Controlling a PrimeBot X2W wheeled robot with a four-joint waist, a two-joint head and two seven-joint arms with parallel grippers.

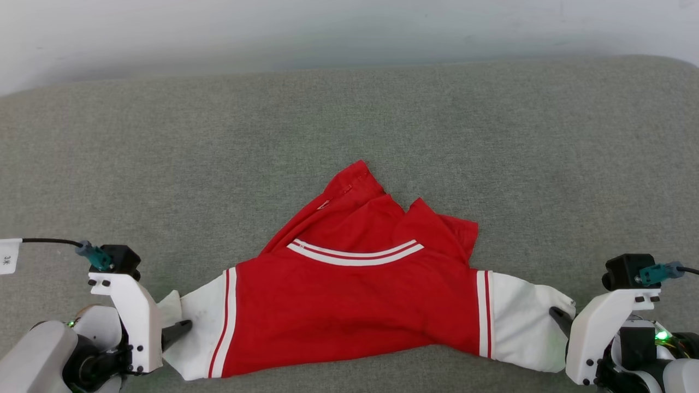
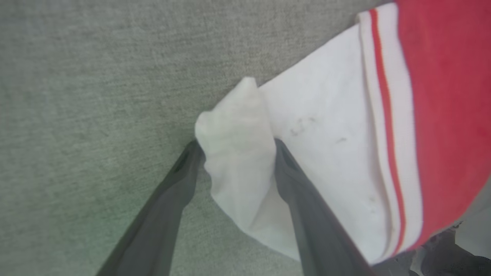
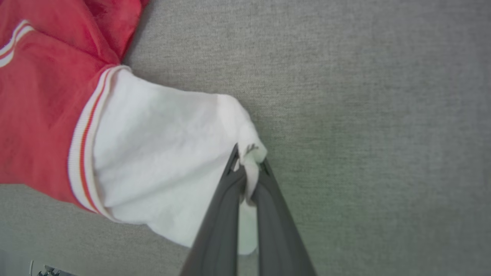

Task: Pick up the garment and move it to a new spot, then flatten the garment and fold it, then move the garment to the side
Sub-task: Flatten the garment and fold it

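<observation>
- The garment (image 1: 349, 305) lay rumpled at the table's (image 1: 349, 109) near edge.
- Right pincer (image 3: 247, 157) pinched one white sleeve tip; left pincer (image 2: 234, 145) stood spread around the other.
- Flattening seemed in hand: the left should close, then both draw outward.

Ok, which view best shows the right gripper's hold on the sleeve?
Right wrist view: the right gripper pinches the white sleeve edge of the garment between its fingers. Head view gives one dark fingertip at that sleeve; left wrist view looks at the other sleeve.
</observation>
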